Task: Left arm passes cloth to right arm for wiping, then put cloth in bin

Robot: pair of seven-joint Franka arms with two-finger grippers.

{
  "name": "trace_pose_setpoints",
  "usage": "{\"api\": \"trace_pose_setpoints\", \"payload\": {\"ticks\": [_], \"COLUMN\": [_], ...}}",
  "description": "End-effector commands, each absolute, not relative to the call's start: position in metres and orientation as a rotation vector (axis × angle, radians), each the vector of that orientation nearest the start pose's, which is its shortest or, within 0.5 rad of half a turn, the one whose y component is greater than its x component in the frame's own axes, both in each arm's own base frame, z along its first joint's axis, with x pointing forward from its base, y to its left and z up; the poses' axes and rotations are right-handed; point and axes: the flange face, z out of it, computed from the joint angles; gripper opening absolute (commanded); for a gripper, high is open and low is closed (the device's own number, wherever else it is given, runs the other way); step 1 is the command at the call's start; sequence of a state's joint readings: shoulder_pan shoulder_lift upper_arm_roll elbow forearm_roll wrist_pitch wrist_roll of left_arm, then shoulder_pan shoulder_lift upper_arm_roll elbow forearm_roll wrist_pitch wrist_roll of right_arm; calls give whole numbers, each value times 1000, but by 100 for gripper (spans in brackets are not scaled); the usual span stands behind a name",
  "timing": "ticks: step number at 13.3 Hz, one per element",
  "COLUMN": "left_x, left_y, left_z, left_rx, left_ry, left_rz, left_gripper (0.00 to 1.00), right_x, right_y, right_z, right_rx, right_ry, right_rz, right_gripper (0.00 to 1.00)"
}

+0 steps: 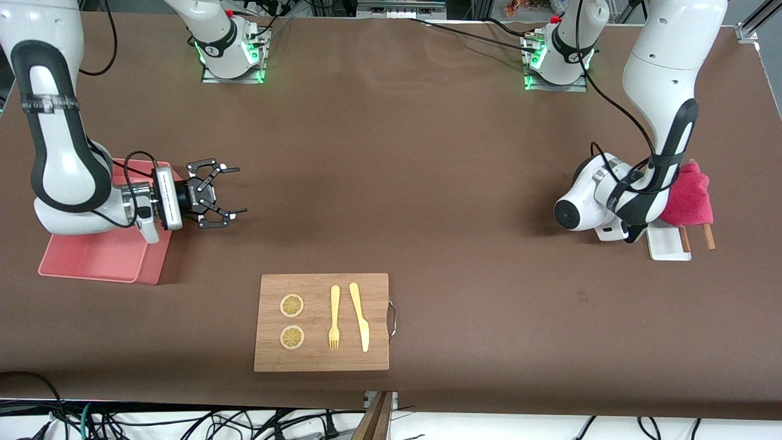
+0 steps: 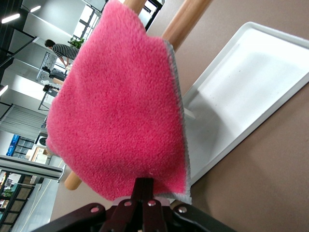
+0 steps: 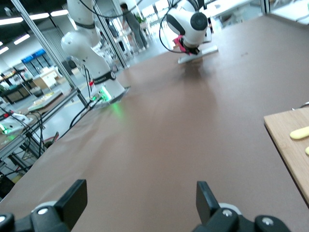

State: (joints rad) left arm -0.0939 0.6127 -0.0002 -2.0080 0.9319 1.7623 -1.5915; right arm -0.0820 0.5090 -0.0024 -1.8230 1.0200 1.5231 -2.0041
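The magenta-red cloth [image 1: 687,195] hangs over a wooden rack [image 1: 708,235] at the left arm's end of the table. In the left wrist view the cloth [image 2: 120,111] fills the middle, with a grey edge showing. My left gripper [image 2: 149,186] is shut, its fingers pinched together on the cloth's lower edge; in the front view the arm's wrist hides it. My right gripper [image 1: 237,190] is open and empty, held level well above the table beside the pink bin [image 1: 91,256]. Its fingers [image 3: 72,195] stand wide apart over bare table.
A small white tray [image 1: 669,244] lies under the rack, also in the left wrist view [image 2: 251,87]. A wooden cutting board [image 1: 322,322] with two lemon slices [image 1: 292,305], a fork [image 1: 334,318] and a knife [image 1: 360,315] lies near the front camera.
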Motion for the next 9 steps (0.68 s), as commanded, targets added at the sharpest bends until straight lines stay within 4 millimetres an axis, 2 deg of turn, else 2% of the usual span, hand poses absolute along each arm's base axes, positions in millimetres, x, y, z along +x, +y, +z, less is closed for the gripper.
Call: {"api": "trace_pose_setpoints", "payload": {"ticks": [1, 7, 8, 9], "left_x": [530, 542, 543, 544], "left_y": [20, 6, 8, 13], "left_z": [149, 161, 160, 160], "left_rx": [-1852, -1868, -1865, -1860], "left_ry": [-872, -918, -919, -909], "left_rz": [-99, -82, -81, -93], "left_gripper": [0, 0, 19, 99], "right_x": [587, 592, 593, 593], "right_y": [50, 64, 69, 80], "right_z": [264, 266, 266, 259], "right_rx": [-1352, -1319, -1301, -1278], "right_ry": [-1280, -1209, -1203, -1199], "right_rz": [-614, -685, -703, -725], "right_gripper": [100, 100, 100, 100]}}
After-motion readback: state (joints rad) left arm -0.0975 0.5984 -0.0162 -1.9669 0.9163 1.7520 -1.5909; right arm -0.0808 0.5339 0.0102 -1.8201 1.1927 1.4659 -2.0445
